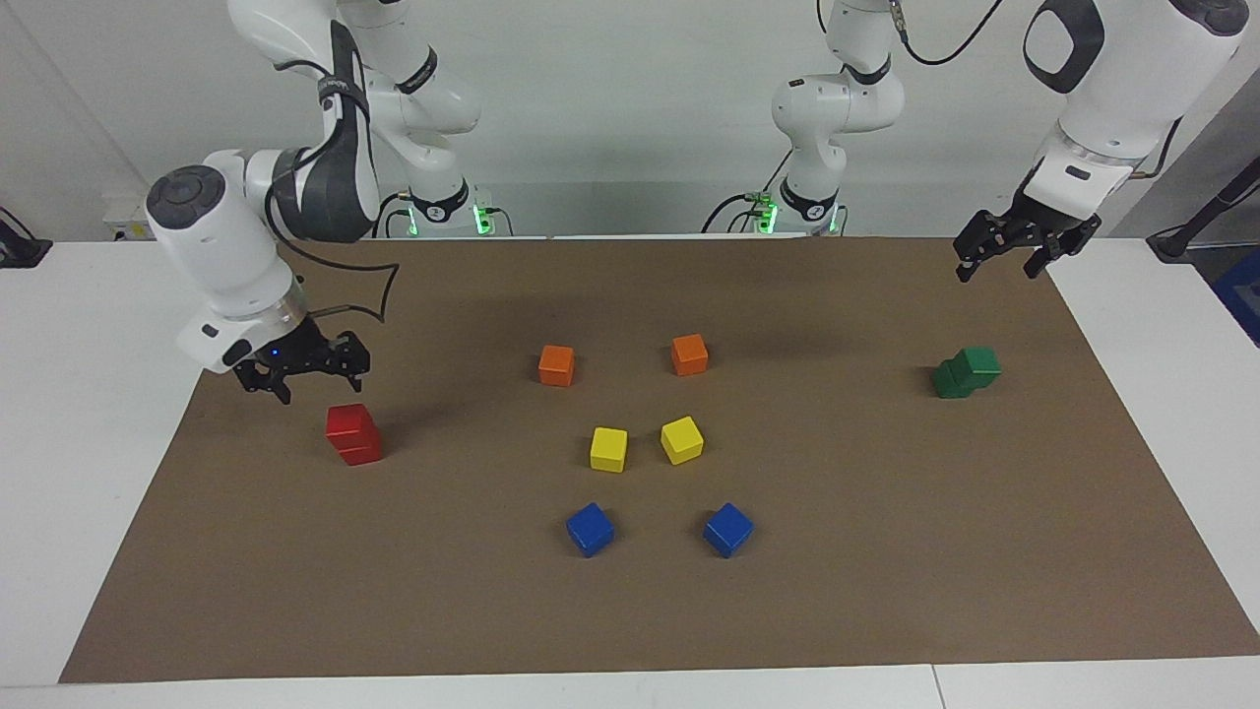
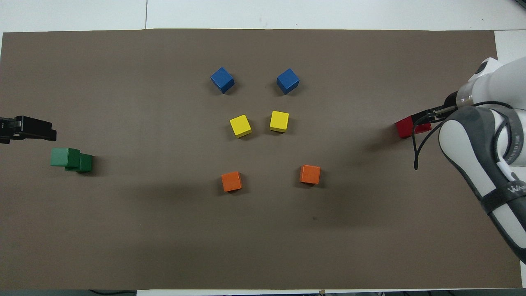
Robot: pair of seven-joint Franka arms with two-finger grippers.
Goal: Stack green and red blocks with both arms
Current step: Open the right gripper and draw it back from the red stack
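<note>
While both stacks appear built, each arm hangs close to its own pair. Landmark: the brown mat [image 1: 630, 611]. The red blocks [image 1: 353, 434] stand one on the other, roughly aligned, at the right arm's end of the mat; the right gripper [image 1: 300, 366] hangs just beside and above them, fingers apart and holding nothing. The green blocks [image 1: 967, 371] sit at the left arm's end of the mat, the upper cube visibly offset on the lower. The left gripper [image 1: 1014, 246] is raised above them, fingers spread, empty. Judgement: stacking done; green overhang is the weak point, and the left arm is nearer to correct it.
</note>
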